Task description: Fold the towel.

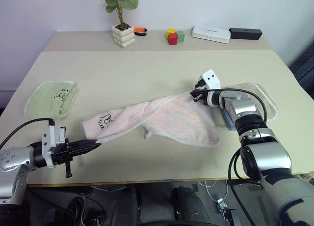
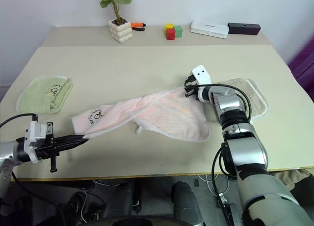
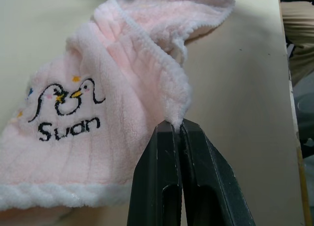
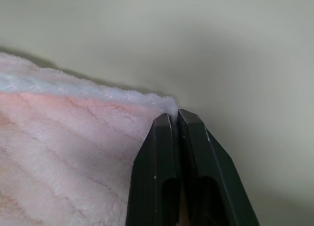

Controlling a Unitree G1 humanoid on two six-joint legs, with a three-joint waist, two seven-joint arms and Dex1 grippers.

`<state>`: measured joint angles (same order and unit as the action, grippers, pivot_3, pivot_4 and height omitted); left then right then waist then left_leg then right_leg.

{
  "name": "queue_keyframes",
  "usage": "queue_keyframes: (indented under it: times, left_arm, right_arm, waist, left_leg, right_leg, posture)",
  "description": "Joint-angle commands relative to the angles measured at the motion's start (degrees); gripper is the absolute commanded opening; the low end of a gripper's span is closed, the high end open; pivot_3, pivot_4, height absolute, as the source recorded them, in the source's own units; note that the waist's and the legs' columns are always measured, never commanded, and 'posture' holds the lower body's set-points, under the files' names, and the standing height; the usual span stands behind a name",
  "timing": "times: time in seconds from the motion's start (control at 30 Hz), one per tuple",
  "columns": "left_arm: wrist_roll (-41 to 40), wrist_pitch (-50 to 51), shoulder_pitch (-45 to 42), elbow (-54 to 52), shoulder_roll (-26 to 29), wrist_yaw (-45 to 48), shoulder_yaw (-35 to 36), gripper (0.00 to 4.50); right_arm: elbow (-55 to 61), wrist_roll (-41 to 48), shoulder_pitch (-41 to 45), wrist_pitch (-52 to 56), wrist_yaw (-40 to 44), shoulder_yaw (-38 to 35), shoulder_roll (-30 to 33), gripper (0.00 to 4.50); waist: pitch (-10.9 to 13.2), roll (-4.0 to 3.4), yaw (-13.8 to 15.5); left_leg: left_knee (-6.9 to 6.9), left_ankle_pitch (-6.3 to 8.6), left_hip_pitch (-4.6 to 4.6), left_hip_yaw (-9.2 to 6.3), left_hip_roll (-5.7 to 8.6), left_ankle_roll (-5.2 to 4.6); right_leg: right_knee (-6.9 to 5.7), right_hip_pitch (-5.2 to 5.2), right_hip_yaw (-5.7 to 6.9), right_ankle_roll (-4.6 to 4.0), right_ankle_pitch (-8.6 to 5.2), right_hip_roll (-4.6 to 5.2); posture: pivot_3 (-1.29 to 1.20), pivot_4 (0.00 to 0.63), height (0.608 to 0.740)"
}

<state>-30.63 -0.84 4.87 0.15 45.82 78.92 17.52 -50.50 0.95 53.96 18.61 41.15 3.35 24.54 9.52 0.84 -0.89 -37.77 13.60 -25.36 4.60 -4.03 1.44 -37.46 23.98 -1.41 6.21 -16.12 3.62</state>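
The pale pink fluffy terry towel (image 1: 162, 119) lies bunched across the middle of the beige desk (image 1: 147, 73). The left end effector (image 1: 96, 146) pinches its corner at 8 o'clock; the right end effector (image 1: 196, 96) pinches its corner at 2 o'clock. A light green folded towel (image 1: 51, 98) lies at 9 o'clock, a tan towel (image 1: 262, 100) at 3 o'clock. At 12 o'clock along the far edge stand a potted plant (image 1: 122, 32), small coloured blocks (image 1: 174, 36), a flat white box (image 1: 211, 34) and a black bar (image 1: 245, 33).

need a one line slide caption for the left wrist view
Left tool shut on a corner of the pale pink towel near its swan mark.
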Motion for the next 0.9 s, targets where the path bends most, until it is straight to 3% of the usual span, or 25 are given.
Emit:
queue_keyframes:
  times: [0.03,0.23,0.5,0.7,0.9]
  left_arm:
    - [-0.96,-0.17,-1.32,0.08,0.25,-0.19,1.05,0.0]
    - [-1.3,3.49,-6.9,7.71,-0.04,-5.32,3.11,0.0]
    - [1.57,3.63,-22.99,19.13,-3.54,-15.35,1.91,0.0]
    - [8.02,-4.42,-37.47,31.05,-6.32,-20.74,-0.65,0.0]
    - [17.65,-13.38,-53.91,52.5,-6.76,-30.37,-4.44,0.0]
  right_arm:
    - [7.18,1.66,-2.0,2.29,2.21,-1.69,2.7,0.03]
    - [26.55,7.7,-9.5,10.32,8.66,-4.89,8.33,0.03]
    - [36.99,12.32,-10.84,12.88,7.97,-6.88,7.74,0.03]
    - [31.6,11.01,-7.1,8.83,3.82,-6.52,3.98,0.03]
    - [9.95,2.63,3.6,-6.39,-5.4,-3.75,2.81,0.03]
  waist:
    - [0.0,0.0,0.06]
    - [0.01,-0.01,0.14]
    - [0.0,0.01,0.22]
    - [0.0,0.02,0.28]
    - [0.02,0.04,0.08]
  left_leg:
    - [0.0,0.0,-0.01,0.0,0.0,0.0]
    - [0.02,0.0,-0.01,0.0,0.0,0.0]
    - [-0.01,0.0,-0.01,-0.02,0.0,0.0]
    - [-0.08,-0.01,-0.04,-0.02,0.02,0.01]
    - [-0.13,-0.01,-0.08,-0.02,0.05,0.01]
  right_leg:
    - [0.0,0.0,0.0,0.0,0.0,0.0]
    - [-0.03,0.04,0.0,0.01,0.0,-0.01]
    - [-0.08,0.04,0.0,0.04,0.01,-0.05]
    - [-0.09,0.02,0.01,0.05,0.02,-0.06]
    - [-0.1,0.05,0.01,0.07,0.03,-0.06]
  posture:
    - [0.0,0.15,0.735]
    - [0.0,0.15,0.735]
    - [0.0,0.15,0.735]
    - [0.0,0.15,0.735]
    - [0.0,0.15,0.735]
